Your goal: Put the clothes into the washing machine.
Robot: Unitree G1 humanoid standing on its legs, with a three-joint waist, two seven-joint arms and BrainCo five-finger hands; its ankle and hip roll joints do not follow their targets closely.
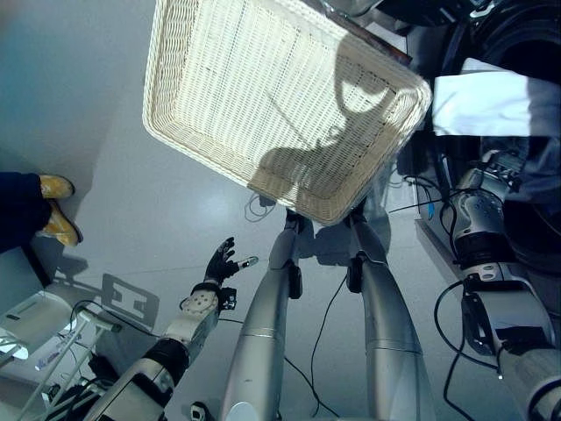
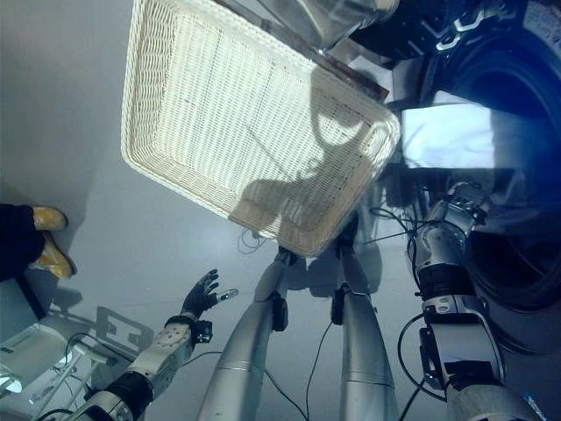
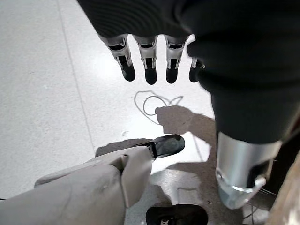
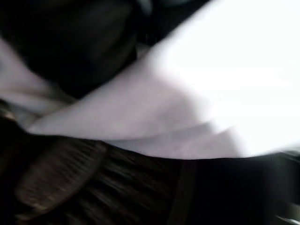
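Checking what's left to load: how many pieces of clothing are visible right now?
1: a white cloth at the washing machine's dark opening, by the right arm. The wicker basket looks empty; more may be hidden inside the drum.

Laundry corner — dark washing machine (image 2: pixel 517 175), wicker basket (image 1: pixel 263 96), grey floor (image 1: pixel 105 175).
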